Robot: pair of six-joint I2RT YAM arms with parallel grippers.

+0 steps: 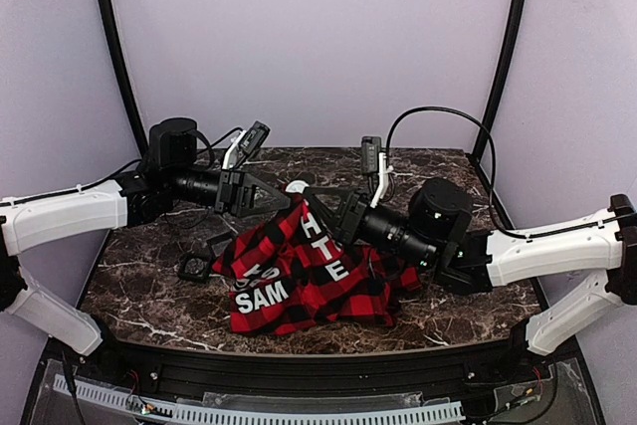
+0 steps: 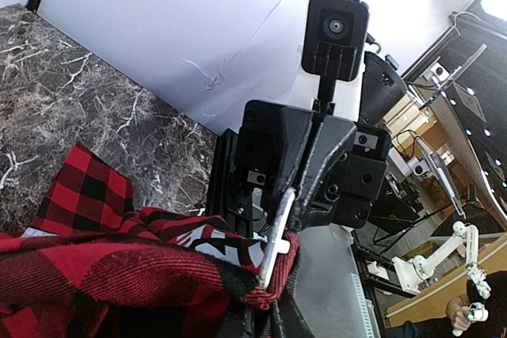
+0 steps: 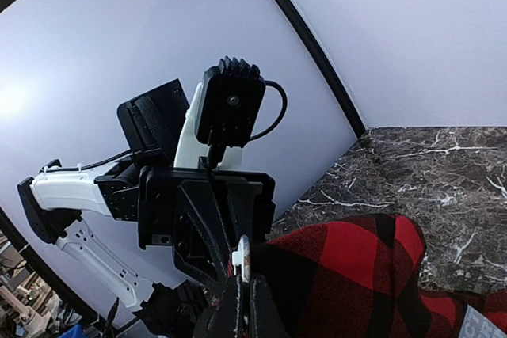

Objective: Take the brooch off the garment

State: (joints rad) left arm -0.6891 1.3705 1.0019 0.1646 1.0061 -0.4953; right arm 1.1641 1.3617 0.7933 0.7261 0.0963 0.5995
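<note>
The red-and-black plaid garment (image 1: 309, 281) with white letters lies mid-table, its top corner lifted between both grippers. The brooch (image 1: 296, 187), a small pale disc, sits at that raised corner. In the left wrist view it shows edge-on (image 2: 277, 235), with red cloth (image 2: 119, 275) folded round its lower edge. My right gripper (image 1: 311, 198) is shut on the disc's rim, seen in its own view (image 3: 247, 290) with the brooch (image 3: 244, 255) between the fingers. My left gripper (image 1: 282, 198) meets it from the left and is shut on the garment next to the brooch (image 2: 268, 306).
Two small black square frames (image 1: 193, 267) lie on the marble table (image 1: 139, 291) left of the garment. Black curved poles (image 1: 114, 47) stand at the back corners. The black front rail (image 1: 318, 370) runs along the near edge.
</note>
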